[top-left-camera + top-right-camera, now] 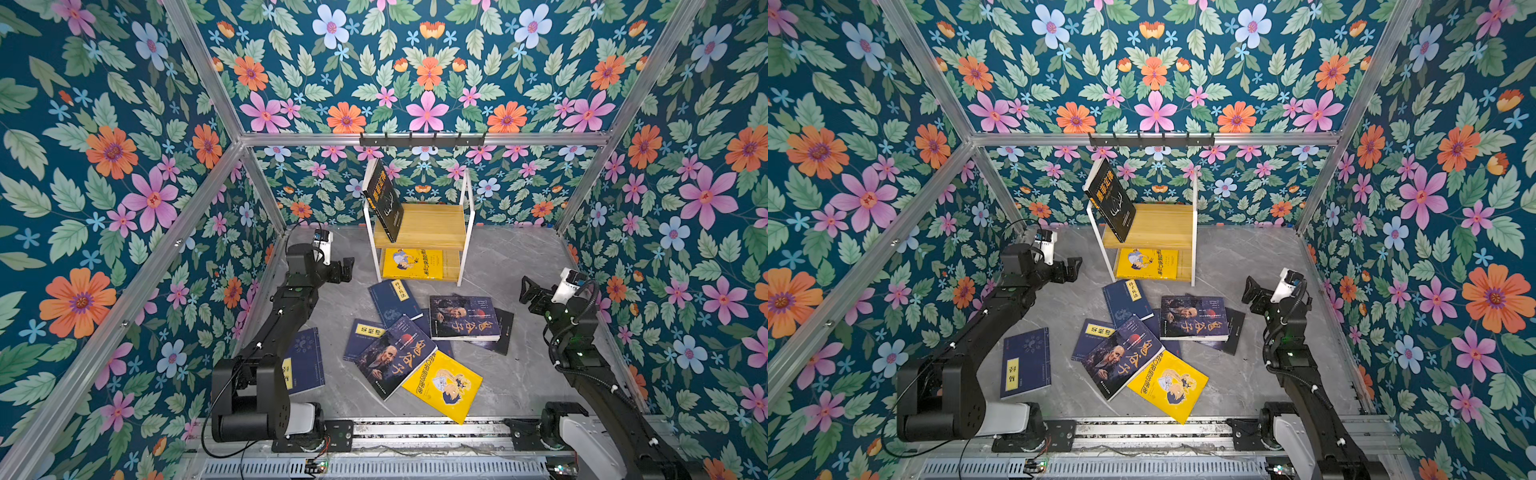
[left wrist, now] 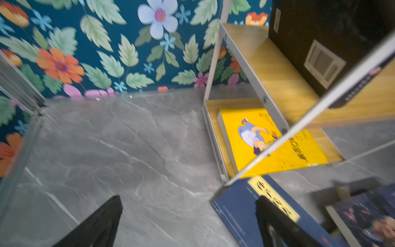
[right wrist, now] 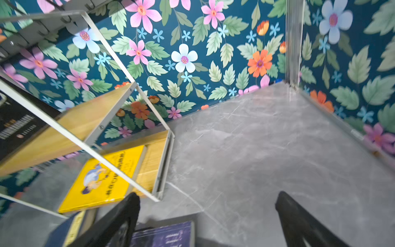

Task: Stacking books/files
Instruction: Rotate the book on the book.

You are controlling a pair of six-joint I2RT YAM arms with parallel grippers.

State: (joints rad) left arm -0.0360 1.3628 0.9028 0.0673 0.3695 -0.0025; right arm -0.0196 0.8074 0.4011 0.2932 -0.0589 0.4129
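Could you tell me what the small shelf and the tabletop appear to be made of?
Boards: light wood or wood-look laminate, matte, visible grain.
Frame: thin white-painted metal, probably; screw heads show.
Tabletop: grey, marble-look, veined; stone or print, cannot tell.

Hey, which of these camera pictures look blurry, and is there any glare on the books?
Both top views: sharp, evenly lit, no strong glare on the yellow cartoon book on the floor. Left wrist view: smeared, worst on the navy book and the shelf rail. Right wrist view: soft, the dark book nearest the camera blurred.
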